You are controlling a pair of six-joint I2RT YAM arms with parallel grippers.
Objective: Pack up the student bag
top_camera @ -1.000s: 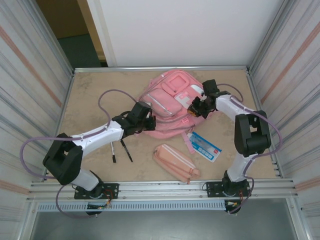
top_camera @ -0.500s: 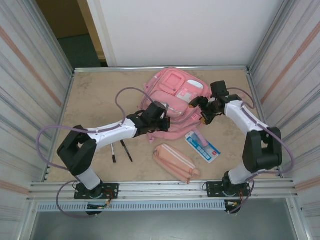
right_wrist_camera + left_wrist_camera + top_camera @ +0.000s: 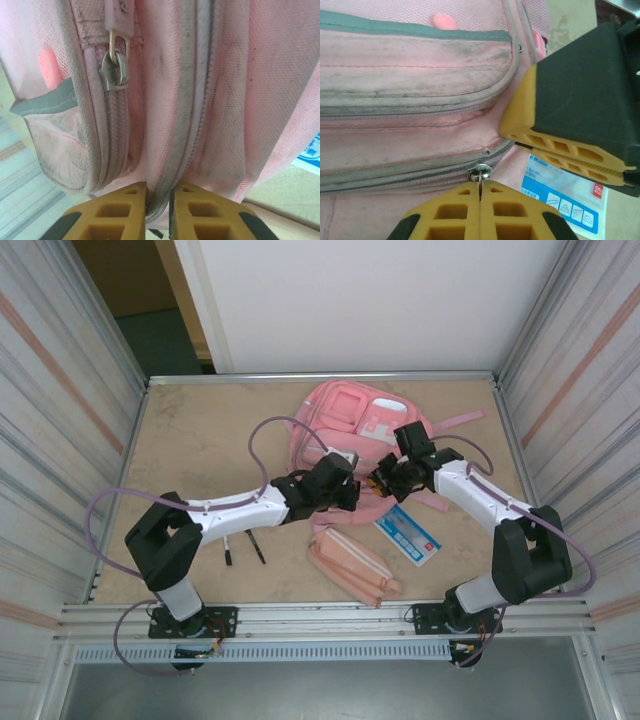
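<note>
The pink student bag [image 3: 345, 415] lies at the back middle of the table, front pockets up. My left gripper [image 3: 350, 490] is at its near edge, shut on the metal zip pull [image 3: 480, 173] of the long zip line [image 3: 395, 172]. My right gripper [image 3: 383, 480] sits just to the right, facing the left one, shut on a fold of the bag's fabric and zip seam [image 3: 167, 185]. In the left wrist view the right gripper's yellow fingers [image 3: 555, 145] loom at the right. A second zip slider [image 3: 115, 67] hangs on a pocket in the right wrist view.
A small pink pencil case [image 3: 350, 562] lies near the front middle. A blue-and-white packet [image 3: 410, 533] lies right of it, partly under the bag's edge [image 3: 565, 192]. Two dark pens [image 3: 243, 543] lie under the left arm. Metal walls close in left and right.
Both grippers have moved toward the near middle of the bag and now meet there. The bag has shifted and its strap now sticks out to the right.
</note>
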